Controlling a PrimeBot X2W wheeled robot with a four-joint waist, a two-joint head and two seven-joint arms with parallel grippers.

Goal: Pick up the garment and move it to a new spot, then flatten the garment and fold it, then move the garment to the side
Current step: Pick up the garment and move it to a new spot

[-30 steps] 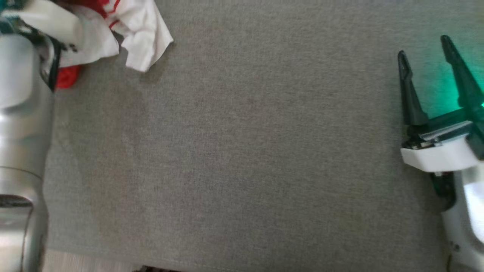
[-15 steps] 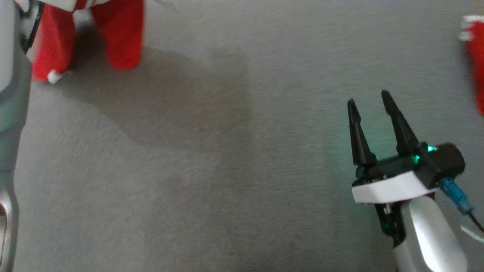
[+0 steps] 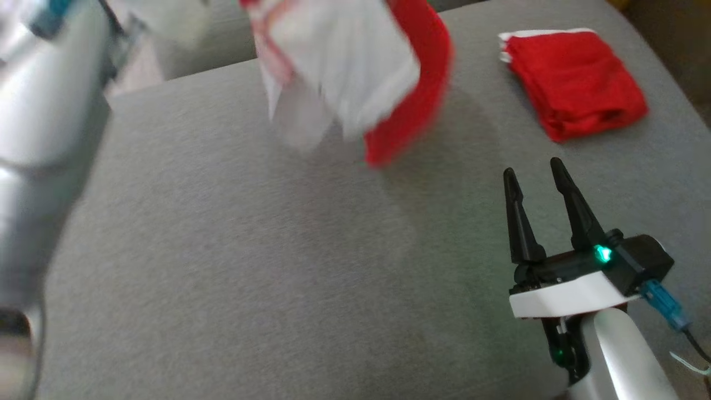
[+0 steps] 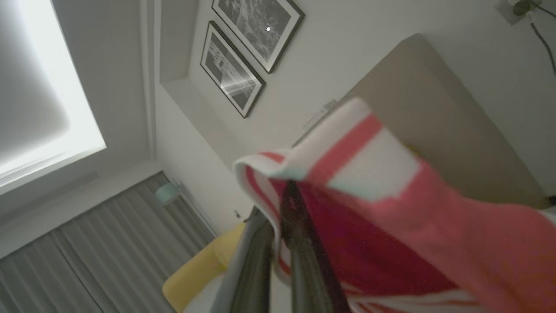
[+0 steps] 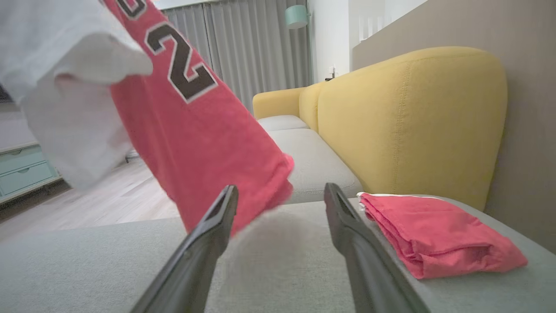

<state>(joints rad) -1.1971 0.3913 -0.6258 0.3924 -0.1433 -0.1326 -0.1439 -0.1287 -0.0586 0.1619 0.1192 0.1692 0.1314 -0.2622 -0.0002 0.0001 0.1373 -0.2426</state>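
A red and white garment (image 3: 355, 83) hangs blurred in the air above the grey cushion (image 3: 250, 266), at the top middle of the head view. In the left wrist view my left gripper (image 4: 286, 191) is shut on the garment's striped edge (image 4: 347, 152), and the cloth drapes over the dark fingers. My right gripper (image 3: 533, 172) stands open low on the right, apart from the cloth, with nothing between its fingers. The right wrist view has the garment (image 5: 195, 130), with a dark number on the red side, hanging just beyond the right gripper (image 5: 280, 191).
A folded red garment (image 3: 575, 83) lies on the cushion's far right, beside the right gripper, also in the right wrist view (image 5: 434, 234). A yellow sofa (image 5: 412, 121) stands behind it. My silver left forearm (image 3: 44, 111) runs up the left edge.
The head camera has shifted. The garment, crumpled on the cushion a second ago, now hangs lifted from my left gripper and sits nearer the middle. The right gripper stays open.
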